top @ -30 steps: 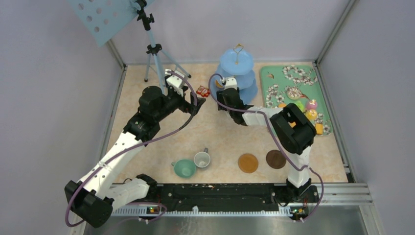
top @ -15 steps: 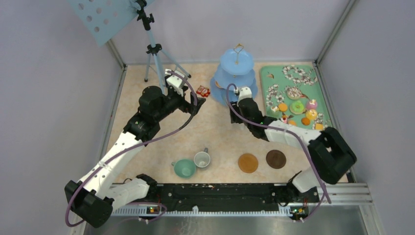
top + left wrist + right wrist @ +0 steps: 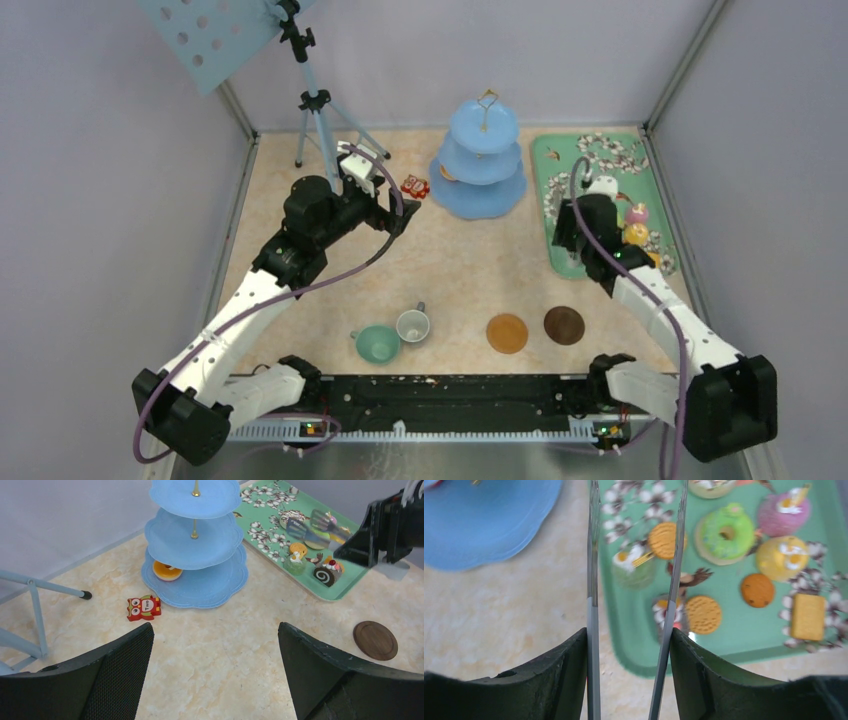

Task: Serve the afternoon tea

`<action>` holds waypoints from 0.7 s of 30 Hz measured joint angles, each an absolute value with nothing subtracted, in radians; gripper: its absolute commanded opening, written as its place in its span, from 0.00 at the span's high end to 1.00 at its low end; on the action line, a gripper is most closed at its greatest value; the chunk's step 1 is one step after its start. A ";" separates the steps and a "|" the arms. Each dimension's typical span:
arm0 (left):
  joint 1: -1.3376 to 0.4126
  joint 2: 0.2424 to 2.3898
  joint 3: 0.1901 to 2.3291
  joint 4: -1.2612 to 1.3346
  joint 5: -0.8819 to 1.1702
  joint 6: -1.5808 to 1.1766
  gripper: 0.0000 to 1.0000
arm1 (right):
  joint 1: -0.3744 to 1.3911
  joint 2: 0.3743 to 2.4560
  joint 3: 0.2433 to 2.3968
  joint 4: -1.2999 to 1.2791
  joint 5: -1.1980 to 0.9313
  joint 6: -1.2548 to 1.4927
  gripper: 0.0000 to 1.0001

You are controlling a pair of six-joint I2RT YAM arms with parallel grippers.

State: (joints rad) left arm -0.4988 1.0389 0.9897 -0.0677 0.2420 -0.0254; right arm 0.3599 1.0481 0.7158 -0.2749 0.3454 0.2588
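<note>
Treats [image 3: 711, 537] crowd the green tray [image 3: 729, 630], at 3 o'clock of the blue stand [image 3: 480, 165], whose bottom tier holds one orange donut [image 3: 166, 570]. The right hand [image 3: 629, 640] clamps the tongs [image 3: 671, 595], blades apart and empty over the tray's 9 o'clock rim. A skewed pinch could topple a cupcake or flick a biscuit off. The left hand [image 3: 215, 630] hovers spread wide at the stand's 9 o'clock. Bare tabletop [image 3: 450, 270] leaves room between tray and stand, but the overhanging tiers would crowd the tongs.

Owl toy [image 3: 143, 607] nr tripod [image 3: 316, 100]; floral tray [image 3: 729, 587]

tongs [image 3: 593, 555] tips run off top edge; blurred pastry [image 3: 659, 605] between jaws, half behind right blade; stand [image 3: 489, 515] cropped, up-left of jaws.
</note>
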 measured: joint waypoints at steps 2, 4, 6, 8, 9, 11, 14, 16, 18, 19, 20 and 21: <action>-0.499 1.039 0.990 -0.068 0.242 -0.027 0.01 | 0.257 1.074 0.763 -0.311 0.329 0.274 0.45; -0.499 1.039 0.990 -0.068 0.242 -0.027 0.01 | 0.169 1.130 0.833 -0.356 0.305 0.292 0.45; -0.499 1.039 0.990 -0.068 0.243 -0.027 0.01 | 0.102 1.202 0.910 -0.390 0.271 0.305 0.44; -0.499 1.039 0.990 -0.067 0.245 -0.028 0.01 | 0.049 1.275 0.980 -0.408 0.233 0.316 0.44; -0.499 1.039 0.990 -0.068 0.245 -0.028 0.01 | 0.030 1.303 1.005 -0.416 0.219 0.319 0.44; -0.499 1.039 0.990 -0.067 0.246 -0.028 0.01 | -0.008 1.361 1.054 -0.439 0.186 0.326 0.44; -0.499 1.039 0.990 -0.067 0.246 -0.028 0.01 | -0.051 1.442 1.115 -0.463 0.149 0.326 0.43; -0.499 1.039 0.990 -0.067 0.247 -0.028 0.01 | -0.065 1.485 1.142 -0.471 0.135 0.326 0.43; -0.499 1.039 0.990 -0.067 0.247 -0.030 0.01 | -0.073 1.522 1.162 -0.484 0.130 0.324 0.42; -0.499 1.039 0.990 -0.067 0.247 -0.031 0.01 | -0.075 1.537 1.169 -0.488 0.129 0.322 0.41; -0.499 1.039 0.990 -0.067 0.247 -0.031 0.01 | -0.075 1.548 1.174 -0.492 0.129 0.317 0.40; -0.499 1.039 0.990 -0.067 0.248 -0.031 0.01 | -0.075 1.559 1.180 -0.498 0.129 0.314 0.40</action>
